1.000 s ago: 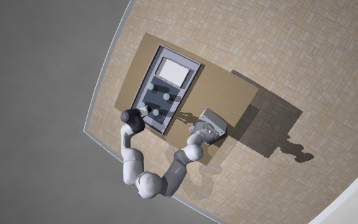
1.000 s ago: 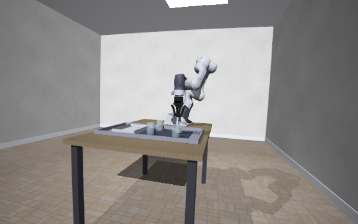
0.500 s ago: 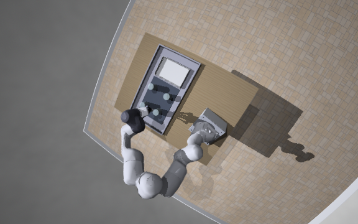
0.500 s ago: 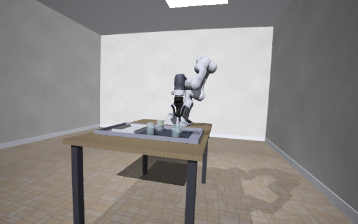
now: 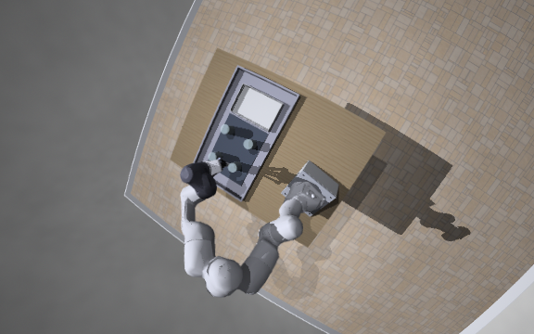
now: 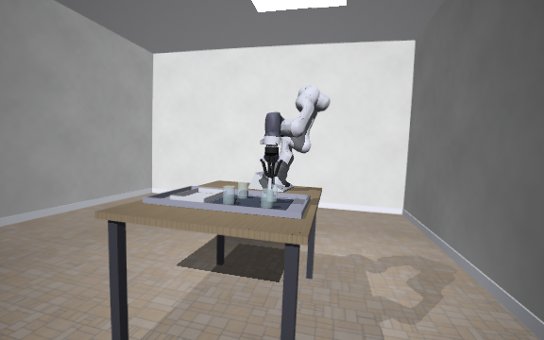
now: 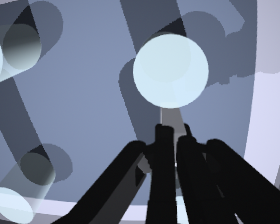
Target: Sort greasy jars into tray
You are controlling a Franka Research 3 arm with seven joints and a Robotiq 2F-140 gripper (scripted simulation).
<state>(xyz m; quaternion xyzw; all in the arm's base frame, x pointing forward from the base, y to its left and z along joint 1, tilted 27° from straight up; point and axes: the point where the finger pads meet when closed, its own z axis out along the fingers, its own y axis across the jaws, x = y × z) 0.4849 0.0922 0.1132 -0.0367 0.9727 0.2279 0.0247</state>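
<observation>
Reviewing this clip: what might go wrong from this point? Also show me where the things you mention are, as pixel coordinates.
The shut gripper (image 5: 222,163) (image 6: 272,183) (image 7: 168,115) is down between two jars, right by the nearest jar (image 5: 233,167) (image 7: 171,71); a sideways push might tip that upright jar instead of sliding it. The arm could also catch the other close jar (image 5: 212,156) when it swings or lifts away. And with all four jars looking alike, a greasy one could be misjudged as clean and left on the drying mat (image 5: 235,155) (image 7: 91,100).

the jars (image 5: 233,167) (image 6: 229,195) (image 7: 171,71) by the claw (image 5: 221,163) (image 6: 272,181) (image 7: 168,115) are pale, milky blue-green; the claw is black. the mat (image 5: 236,148) (image 6: 283,205) (image 7: 91,100) beneath it is plain slate blue. away from the claw, the tray (image 5: 260,108) (image 6: 197,195) is off-white. around these, the surface (image 5: 247,191) (image 6: 234,210) (image 7: 271,100) has a lavender-grey edge. beyond, the table (image 5: 327,125) (image 6: 206,222) is tan with fine wood grain, its legs (image 6: 118,279) dark grey.
</observation>
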